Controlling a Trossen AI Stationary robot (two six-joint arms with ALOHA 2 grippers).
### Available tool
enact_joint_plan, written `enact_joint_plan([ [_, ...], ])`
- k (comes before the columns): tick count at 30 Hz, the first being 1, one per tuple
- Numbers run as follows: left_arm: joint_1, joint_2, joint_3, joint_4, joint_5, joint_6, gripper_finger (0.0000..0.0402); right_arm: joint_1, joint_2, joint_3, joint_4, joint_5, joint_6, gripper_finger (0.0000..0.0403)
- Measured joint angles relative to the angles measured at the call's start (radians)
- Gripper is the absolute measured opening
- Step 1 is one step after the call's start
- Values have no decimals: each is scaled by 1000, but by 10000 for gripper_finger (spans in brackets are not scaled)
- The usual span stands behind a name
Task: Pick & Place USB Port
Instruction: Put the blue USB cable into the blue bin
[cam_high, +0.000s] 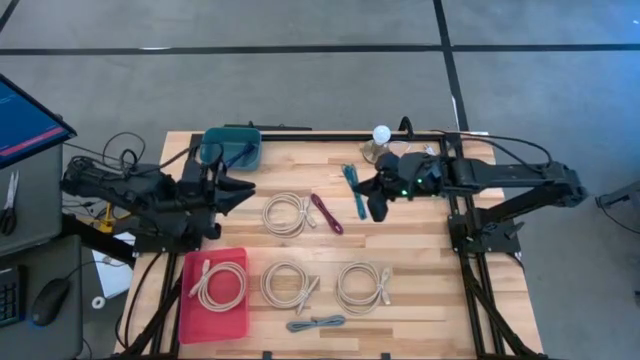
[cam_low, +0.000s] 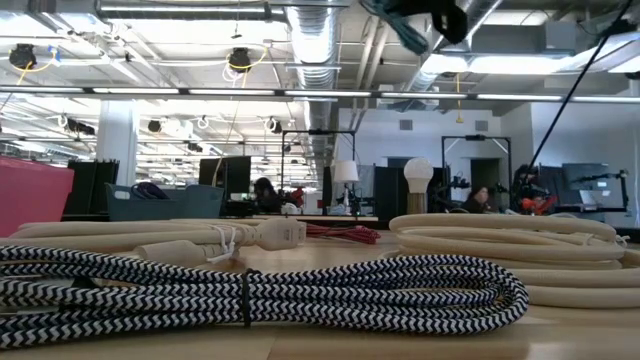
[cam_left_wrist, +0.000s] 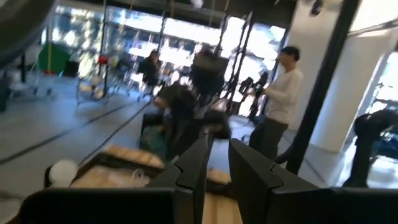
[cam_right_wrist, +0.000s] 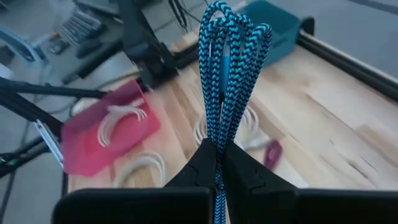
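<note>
My right gripper (cam_right_wrist: 219, 163) is shut on a blue-and-black braided cable bundle (cam_right_wrist: 227, 68), above the table's far middle. The high view shows that bundle (cam_high: 355, 190) just left of the gripper (cam_high: 374, 196), and the low view shows it (cam_low: 402, 28) high above the table. My left gripper (cam_high: 240, 190) hovers nearly shut over the table's left side, near a teal bin (cam_high: 230, 148), touching nothing. A red tray (cam_high: 234, 322) at the near left holds one beige cable coil (cam_high: 218, 285). My right gripper pinches the braided cable bundle between its two fingers near the middle of the folded strands (cam_right_wrist: 219, 138). The bundle sticks out past the fingertips, and its looped end (cam_right_wrist: 235, 25) points away from the gripper. The low view shows it lifted clear of the table.
Three beige cable coils (cam_high: 288, 213), (cam_high: 288, 283), (cam_high: 362, 287) lie on the wooden table, with a maroon cable (cam_high: 327, 213) beside the far coil and a black-and-white braided cable (cam_high: 315, 323) near the front edge. A white bulb (cam_high: 381, 133) stands at the far edge. People stand in the room behind.
</note>
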Motion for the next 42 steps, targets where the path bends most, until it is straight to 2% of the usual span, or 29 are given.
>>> enact_joint_plan([
  [5, 84, 1, -1, -119, -1, -99, 67, -13, 25, 0, 77, -13, -35, 0],
  [9, 161, 9, -1, -138, 11, -150, 67, -20, 22, 1, 156, -27, -45, 0],
  [14, 272, 48, -1, -149, 151, -188, 67, -20, 22, 1, 248, -29, -73, 0],
  [24, 490, 215, -1, -124, 410, -230, 67, -19, 23, 0, 271, -29, -75, 0],
  [34, 533, 268, -2, 95, 441, -172, 67, -19, 29, 0, 278, -26, -119, 0],
  [42, 533, 268, -2, 119, 472, -216, 79, -34, 116, -1, 386, -69, -126, 0],
])
